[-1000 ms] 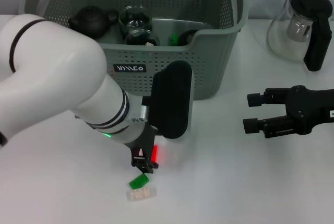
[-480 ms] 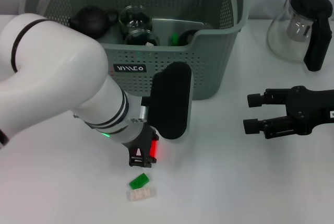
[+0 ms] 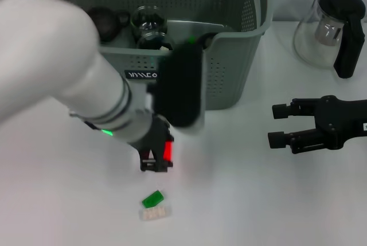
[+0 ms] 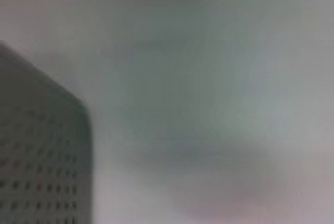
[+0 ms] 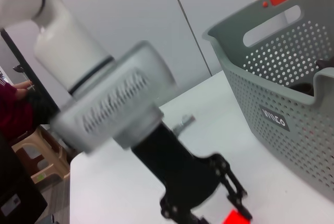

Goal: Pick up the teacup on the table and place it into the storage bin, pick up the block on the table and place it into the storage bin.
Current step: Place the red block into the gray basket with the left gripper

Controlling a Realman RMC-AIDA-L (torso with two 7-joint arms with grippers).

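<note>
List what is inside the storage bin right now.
In the storage bin: a dark teapot, a clear glass cup, dark items beside it and a green glint. The left arm and front wall cover the rest.

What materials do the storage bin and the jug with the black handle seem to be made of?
The storage bin: probably matte grey-green plastic, with moulded rows of small holes. The jug: apparently clear glass, since the table shows through it; its handle looks like black plastic.

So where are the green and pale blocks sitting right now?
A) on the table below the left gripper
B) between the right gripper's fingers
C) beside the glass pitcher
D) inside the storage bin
A: the green block and pale block lie on the table, just nearer the camera than the left gripper.
</note>
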